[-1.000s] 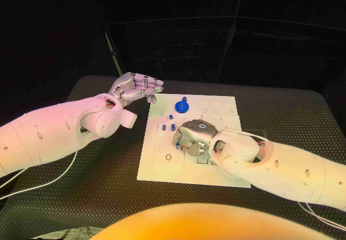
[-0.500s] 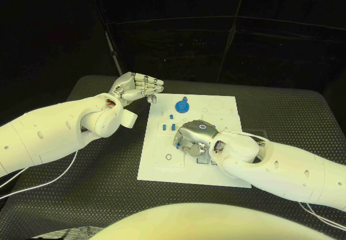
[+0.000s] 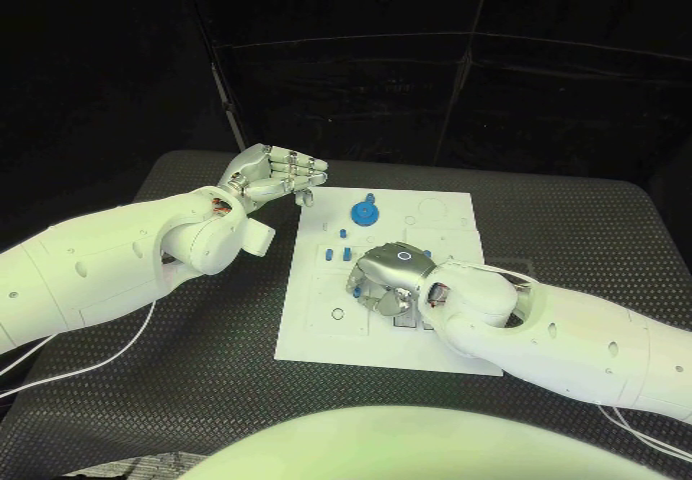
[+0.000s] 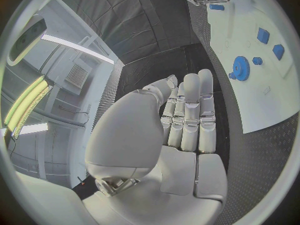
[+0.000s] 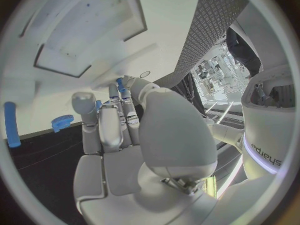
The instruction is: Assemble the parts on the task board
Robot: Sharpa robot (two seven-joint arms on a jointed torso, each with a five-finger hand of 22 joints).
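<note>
No shift since before: right hand (image 3: 389, 277) pinching a small blue part (image 5: 119, 83) over the task board (image 3: 325, 340); left hand (image 3: 271, 173) curled, holding nothing, beside board's far corner.

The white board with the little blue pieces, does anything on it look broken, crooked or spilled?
Nothing stands out. The white board lies flat on the black table, the blue gear and small blue pieces sit neatly, and the right hand works over the middle.
</note>
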